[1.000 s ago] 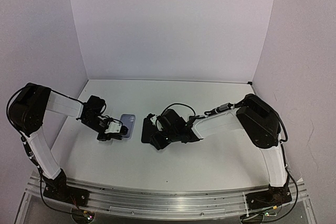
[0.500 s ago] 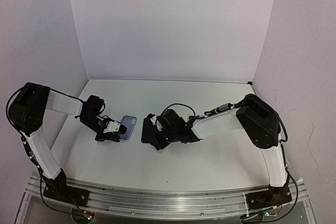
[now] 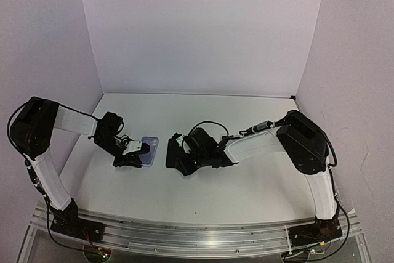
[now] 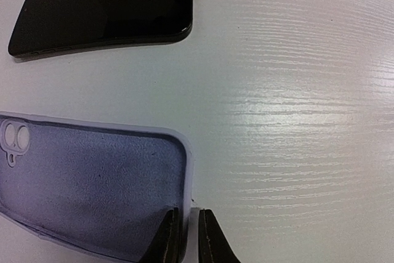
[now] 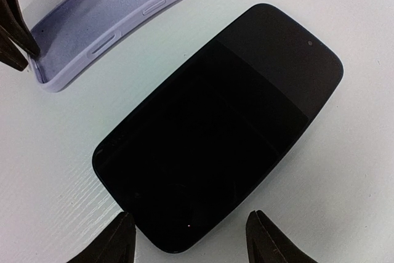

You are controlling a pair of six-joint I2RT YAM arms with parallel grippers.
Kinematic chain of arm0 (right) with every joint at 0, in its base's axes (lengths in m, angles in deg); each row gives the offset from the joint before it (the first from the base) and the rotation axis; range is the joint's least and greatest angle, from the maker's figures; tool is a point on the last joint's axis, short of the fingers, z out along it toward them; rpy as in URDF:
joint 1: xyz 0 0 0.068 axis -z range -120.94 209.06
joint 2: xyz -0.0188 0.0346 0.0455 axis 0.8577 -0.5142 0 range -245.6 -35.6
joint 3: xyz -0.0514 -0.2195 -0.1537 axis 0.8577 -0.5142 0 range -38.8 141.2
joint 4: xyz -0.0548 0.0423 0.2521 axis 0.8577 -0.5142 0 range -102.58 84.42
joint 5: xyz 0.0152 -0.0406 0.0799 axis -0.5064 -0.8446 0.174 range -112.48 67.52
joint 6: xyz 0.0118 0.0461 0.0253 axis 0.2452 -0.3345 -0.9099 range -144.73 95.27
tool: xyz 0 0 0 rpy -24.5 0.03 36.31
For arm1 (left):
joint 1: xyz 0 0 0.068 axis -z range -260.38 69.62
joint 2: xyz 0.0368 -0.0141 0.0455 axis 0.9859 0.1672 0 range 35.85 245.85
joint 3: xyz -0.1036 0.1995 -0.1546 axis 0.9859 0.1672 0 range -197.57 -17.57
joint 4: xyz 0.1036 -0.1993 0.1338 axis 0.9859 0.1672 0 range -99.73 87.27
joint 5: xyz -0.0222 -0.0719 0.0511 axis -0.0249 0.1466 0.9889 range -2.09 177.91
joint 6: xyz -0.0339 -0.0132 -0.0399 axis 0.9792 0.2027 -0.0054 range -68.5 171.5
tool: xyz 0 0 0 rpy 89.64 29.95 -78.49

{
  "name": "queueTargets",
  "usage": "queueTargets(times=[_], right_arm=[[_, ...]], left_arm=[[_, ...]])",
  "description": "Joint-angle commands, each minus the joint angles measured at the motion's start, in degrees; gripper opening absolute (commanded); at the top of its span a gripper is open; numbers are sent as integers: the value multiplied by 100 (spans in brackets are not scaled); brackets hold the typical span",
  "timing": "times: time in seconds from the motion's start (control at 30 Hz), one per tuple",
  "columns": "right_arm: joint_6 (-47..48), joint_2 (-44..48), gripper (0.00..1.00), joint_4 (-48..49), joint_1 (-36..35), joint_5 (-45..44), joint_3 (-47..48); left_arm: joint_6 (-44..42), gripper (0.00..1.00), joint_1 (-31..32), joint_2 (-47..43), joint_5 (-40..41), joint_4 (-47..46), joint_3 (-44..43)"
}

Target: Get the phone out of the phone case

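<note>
**Phone out of its case; both lie flat on the tabletop [image 3: 246, 183].**
Top view: the lilac case [image 3: 149, 150] lies left of centre, with the black phone [image 3: 171, 152] just beside it on the right, not touching. Left wrist view: the left end effector [image 4: 189, 238] is nearly closed and straddles the case's rim at bottom centre. Right wrist view: the right end effector [image 5: 189, 218] is spread wide, straddles the phone's lower end and grips nothing.
</note>
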Motion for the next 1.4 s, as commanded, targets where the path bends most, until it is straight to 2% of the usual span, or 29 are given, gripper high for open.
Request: queueTargets(times=[0.0, 0.33, 0.5, 0.6, 1.0, 1.37], right_arm=[[-41, -180, 61, -364, -4, 44, 38], [-75, -147, 62, -368, -3, 74, 45], [-46, -105, 62, -364, -1, 61, 12], [-32, -11, 63, -368, 0, 49, -25], [145, 533, 68, -434, -4, -57, -247], [25, 1106, 74, -563, 18, -205, -256]], left_arm=[[252, 12, 60, 101, -182, 109, -240], [496, 15, 123, 247, -206, 14, -328], [148, 15, 138, 244, -169, 236, -311], [-19, 19, 138, 211, -149, 376, -267], [-119, 24, 121, 149, -121, 585, -325], [242, 30, 128, 130, -261, 369, -445]])
